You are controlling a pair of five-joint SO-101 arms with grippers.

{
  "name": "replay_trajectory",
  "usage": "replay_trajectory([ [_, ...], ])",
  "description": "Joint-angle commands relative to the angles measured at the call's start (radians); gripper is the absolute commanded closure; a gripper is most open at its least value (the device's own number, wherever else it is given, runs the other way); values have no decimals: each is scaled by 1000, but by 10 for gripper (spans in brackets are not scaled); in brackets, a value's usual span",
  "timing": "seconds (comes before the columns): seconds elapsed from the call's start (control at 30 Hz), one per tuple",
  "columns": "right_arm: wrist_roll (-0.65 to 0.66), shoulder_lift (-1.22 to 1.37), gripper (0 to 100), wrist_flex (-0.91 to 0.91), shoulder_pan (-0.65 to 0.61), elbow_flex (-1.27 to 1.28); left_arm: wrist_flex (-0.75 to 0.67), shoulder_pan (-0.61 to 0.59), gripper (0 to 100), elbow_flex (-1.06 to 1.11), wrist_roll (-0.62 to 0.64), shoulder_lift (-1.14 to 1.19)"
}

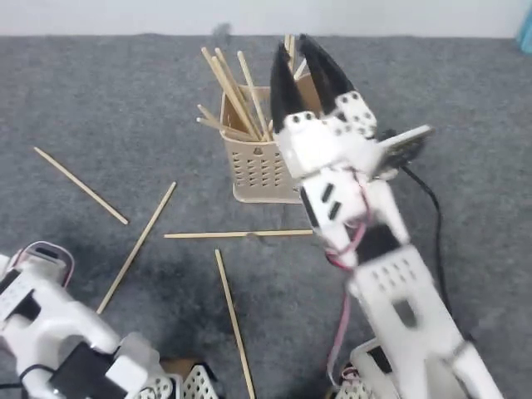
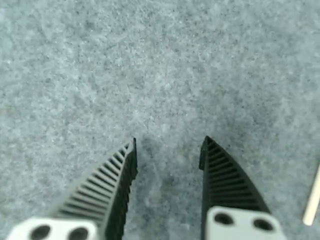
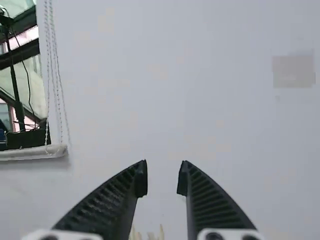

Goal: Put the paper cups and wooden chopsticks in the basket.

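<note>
One broad grey tabletop [image 1: 100, 108] carries everything. Next in bulk is the right arm [image 1: 341, 183], white, stretched up over the near right side of the basket. Its black jaws stand a narrow gap apart and hold nothing, and in the right wrist view they aim at a pale wall. The left arm [image 1: 50, 324] sits folded at the near left corner of the high view. Its jaws are parted somewhat wider, also empty, and hang over bare grey surface in the left wrist view, with one pale stick [image 2: 312, 202] off to the side. The beige perforated basket [image 1: 258, 170] stands upright toward the far middle of the tabletop, with a bundle of wooden chopsticks [image 1: 237, 96] leaning out of its top. Four loose chopsticks lie flat in front of it — a crosswise one [image 1: 238, 234] just beside its base, a slanted one [image 1: 137, 247] and a far-left one [image 1: 81, 184] well apart, and a nearest one [image 1: 234, 322].
</note>
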Motion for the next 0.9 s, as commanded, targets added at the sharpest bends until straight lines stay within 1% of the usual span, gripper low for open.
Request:
replay_trajectory([
  [0.0, -54, -239, 883, 467, 8, -74, 0, 8, 804, -2, 2, -34],
  [0.1, -52, -354, 883, 651, -30, -72, 0, 8, 804, -2, 2, -34],
  [0.23, -55, -432, 883, 883, -84, -71, 0, 6, 804, -2, 2, -34],
  [0.4, -49, -418, 884, 1153, -179, -69, 0, 8, 804, -2, 2, -34],
  [0.53, 35, -383, 884, 1313, -272, -6, 2, 8, 804, -2, 2, -34],
  [0.63, 104, -367, 884, 1340, -348, 98, 5, 8, 804, -2, 2, -34],
  [0.73, 144, -366, 887, 1274, -420, 265, 6, 5, 805, -2, 2, -35],
  [0.8, 126, -367, 925, 1182, -426, 368, 6, 6, 805, -4, 2, -35],
  [0.87, 107, -367, 993, 1076, -424, 456, 9, 6, 805, -4, -12, -41],
])
